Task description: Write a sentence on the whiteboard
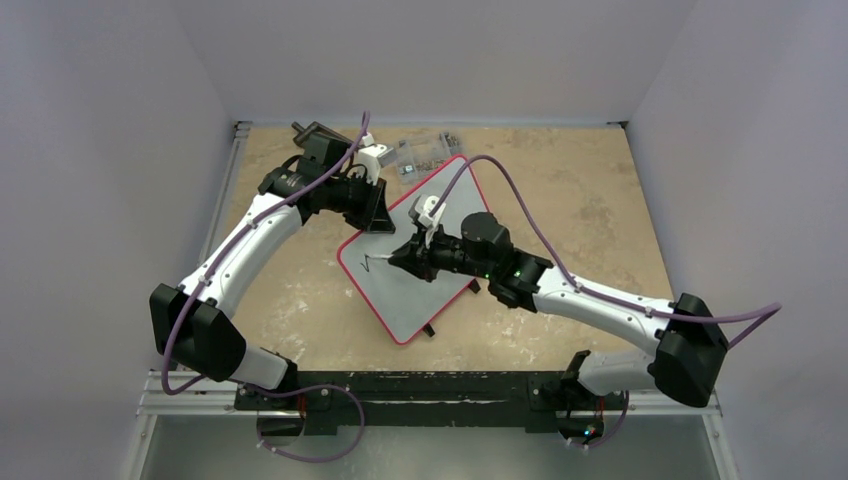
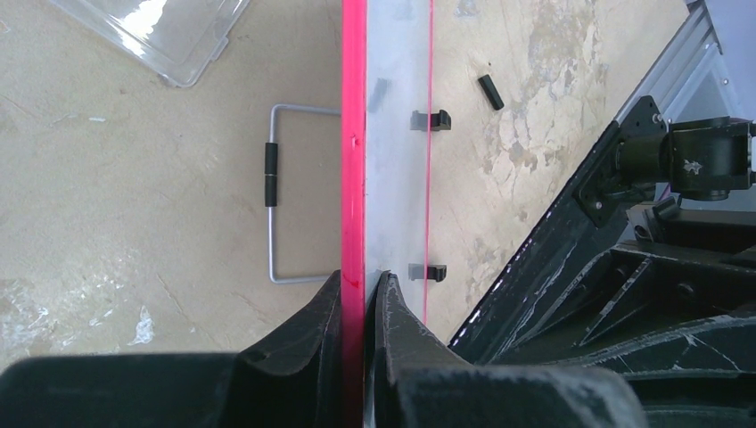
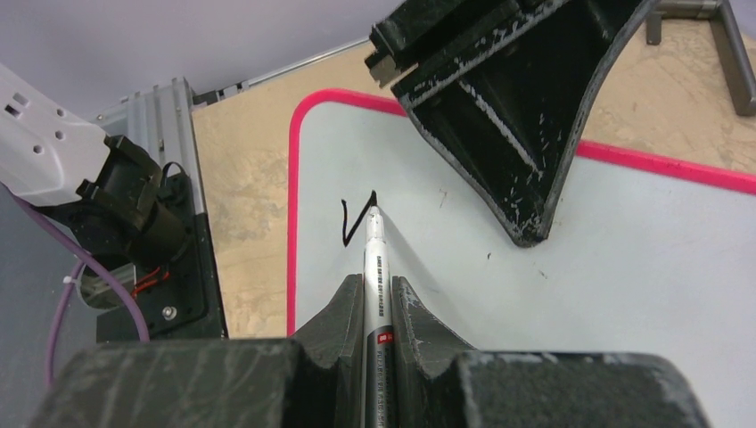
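Observation:
The whiteboard (image 1: 405,300), white with a thin red rim, is held up tilted, turned diagonally, above the table. My left gripper (image 1: 378,222) is shut on its upper-left edge; in the left wrist view the jaws (image 2: 361,278) pinch the red rim (image 2: 354,134). My right gripper (image 3: 376,283) is shut on a silver marker (image 3: 373,254). The marker's black tip touches the board (image 3: 624,267) near its left corner. Of the sentence, only one short black check-shaped stroke (image 3: 350,225) shows, right at the marker tip. The left gripper's black fingers (image 3: 508,116) overhang the board's top edge.
A clear plastic box of small parts (image 1: 425,152) stands just beyond the board's far corner. A wire stand (image 2: 272,205) pokes out from under the board, and a small black piece (image 2: 489,92) lies on the tabletop. A metal rail (image 1: 420,400) runs along the near edge.

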